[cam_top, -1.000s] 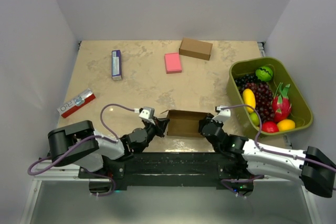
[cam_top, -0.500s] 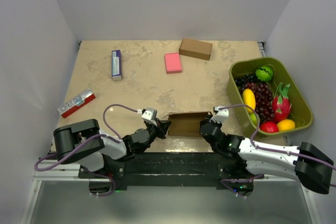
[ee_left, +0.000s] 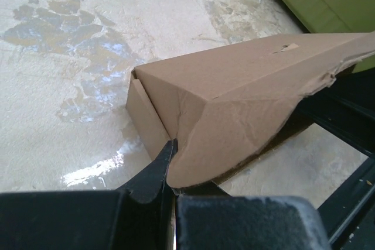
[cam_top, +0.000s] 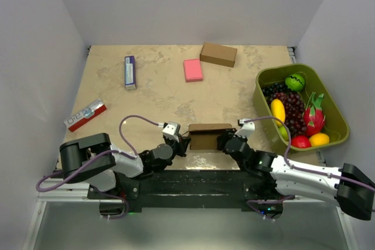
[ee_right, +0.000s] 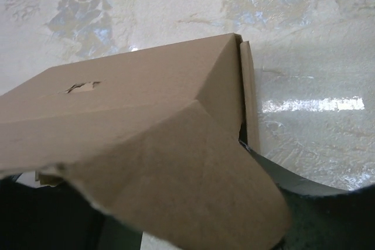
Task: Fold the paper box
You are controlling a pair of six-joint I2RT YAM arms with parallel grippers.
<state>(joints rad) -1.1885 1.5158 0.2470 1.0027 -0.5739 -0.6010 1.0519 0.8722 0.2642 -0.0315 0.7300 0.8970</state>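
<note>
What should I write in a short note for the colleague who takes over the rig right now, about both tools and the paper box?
Left tool: shut, pinching the flap at the left end of the paper box.
Right tool: at the box's right end, mostly hidden by that end's flap; partly open.
Box: on the table, at the near edge, between the two arms.
Done: the body stands as a carton but the top panel is not yet closed.
Left: both end flaps stick out, untucked; folding them in is probably next.
</note>
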